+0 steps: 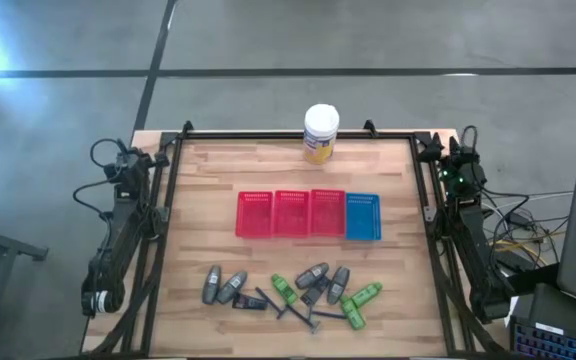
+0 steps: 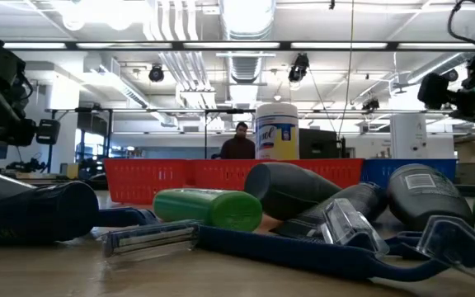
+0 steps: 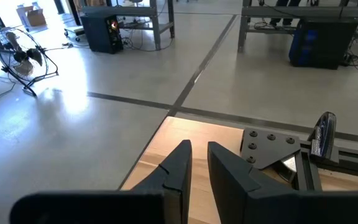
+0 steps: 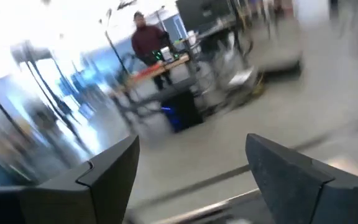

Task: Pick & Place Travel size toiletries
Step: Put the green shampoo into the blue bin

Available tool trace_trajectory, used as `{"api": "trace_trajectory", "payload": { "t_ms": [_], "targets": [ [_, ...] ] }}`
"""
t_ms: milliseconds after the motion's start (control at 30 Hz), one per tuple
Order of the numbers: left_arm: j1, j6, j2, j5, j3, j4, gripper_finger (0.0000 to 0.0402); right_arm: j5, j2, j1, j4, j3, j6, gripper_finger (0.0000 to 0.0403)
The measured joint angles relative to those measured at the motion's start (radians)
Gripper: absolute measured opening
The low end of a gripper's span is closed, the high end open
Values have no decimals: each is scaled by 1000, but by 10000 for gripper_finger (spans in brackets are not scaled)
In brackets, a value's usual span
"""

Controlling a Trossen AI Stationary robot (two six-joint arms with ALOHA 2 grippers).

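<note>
The travel size toiletries lie in a loose row along the table's near edge: grey tubes (image 1: 224,287), green tubes (image 1: 284,290), thin dark razors (image 1: 303,316). The low view shows them close up: a green tube (image 2: 209,208), a grey tube (image 2: 291,188) and a razor (image 2: 151,239), all flat on the wood. My left gripper (image 3: 199,155) is at the table's far left corner (image 1: 133,162), with a narrow gap between its fingers. My right gripper (image 4: 191,162) is at the far right corner (image 1: 458,165), wide open and empty.
Three red mesh baskets (image 1: 290,213) and a blue one (image 1: 363,216) stand side by side mid-table. A white-lidded yellow canister (image 1: 321,133) stands at the far edge. Black rails (image 1: 168,200) run along both table sides. A person (image 2: 239,142) stands far behind the table.
</note>
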Motion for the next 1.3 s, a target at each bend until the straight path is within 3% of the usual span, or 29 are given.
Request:
{"api": "trace_trajectory", "payload": {
  "t_ms": [100, 233, 300, 400, 467, 533, 633, 700, 900, 1000, 1167, 1300],
  "targets": [
    [0, 0, 0, 0, 0, 0, 58, -23, 0, 0, -32, 0, 405, 277],
    [0, 0, 0, 0, 0, 1, 58, -139, 6, 2, -30, 0, 608, 266],
    [0, 0, 0, 0, 0, 2, 58, -367, 6, 3, -22, -1, 714, 261],
    [0, 0, 0, 0, 0, 5, 58, -686, 5, 21, 50, -1, 700, 253],
    [0, 0, 0, 0, 0, 6, 58, -819, 5, 54, 113, -1, 729, 248],
    [0, 0, 0, 0, 0, 6, 58, -876, 6, 106, 237, 0, 799, 244],
    [0, 0, 0, 0, 0, 6, 58, -856, 5, 212, 302, 47, 844, 243],
    [-1, 0, 0, 0, 0, 6, 58, -839, 12, 302, 208, 111, 801, 244],
    [-1, 0, 0, 0, 0, 6, 58, -696, 119, 643, -497, 366, 523, 240],
    [-1, 0, 0, 0, 0, 6, 58, -581, 212, 831, -688, 460, 496, 242],
    [-1, 0, 0, 0, 0, 6, 58, -520, 362, 1111, -699, 543, 455, 247],
    [-1, 0, 0, 0, 0, 6, 58, -460, 489, 1261, -699, 553, 444, 248]
  ]
}}
